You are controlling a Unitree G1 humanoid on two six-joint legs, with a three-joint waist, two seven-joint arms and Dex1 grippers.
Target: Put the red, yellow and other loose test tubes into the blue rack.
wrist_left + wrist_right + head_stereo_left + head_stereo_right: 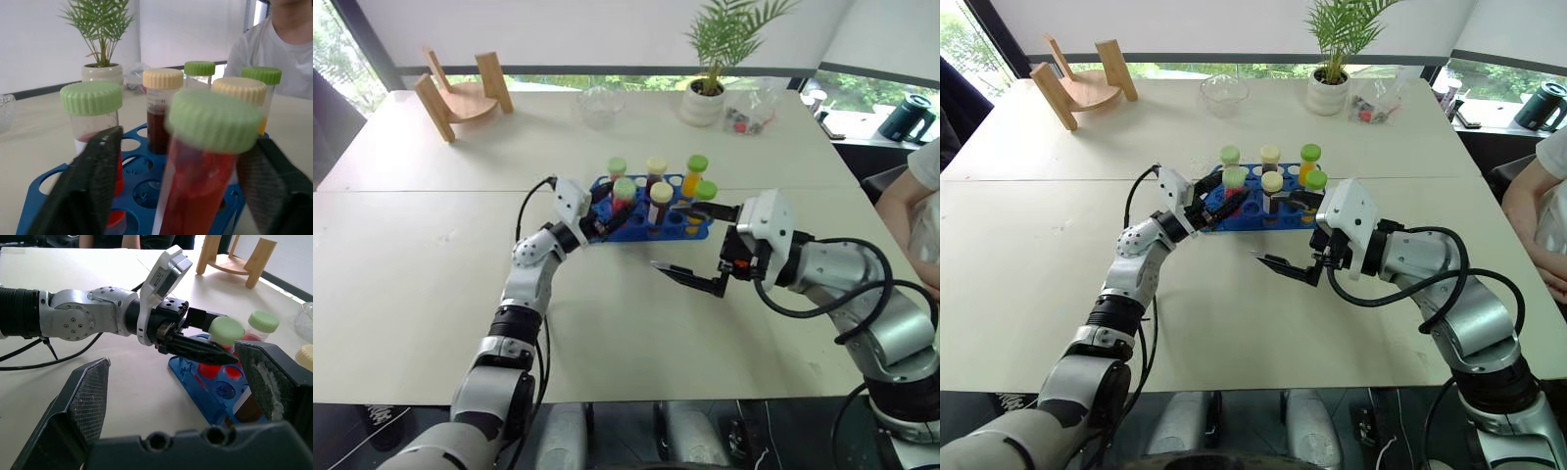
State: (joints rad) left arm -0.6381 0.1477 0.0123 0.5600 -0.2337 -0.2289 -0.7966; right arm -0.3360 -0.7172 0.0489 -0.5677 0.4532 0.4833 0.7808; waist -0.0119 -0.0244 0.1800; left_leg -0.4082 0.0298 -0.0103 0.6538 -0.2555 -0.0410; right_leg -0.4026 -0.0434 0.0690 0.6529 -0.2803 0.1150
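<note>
While parted, the left end effector (pixel 181 191) flanks the red tube (pixel 203 166) (green-capped) in the rack (pixel 651 223).

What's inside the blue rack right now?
The blue rack holds six capped tubes, four green-capped and two cream-capped, including a red tube standing between the left gripper's open fingers. Tube bottoms are hidden inside the wells.

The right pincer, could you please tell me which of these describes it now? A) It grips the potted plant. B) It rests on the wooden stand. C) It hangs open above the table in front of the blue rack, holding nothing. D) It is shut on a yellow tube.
C: the right pincer has its two fingers spread with nothing between them, in front of the blue rack.
</note>
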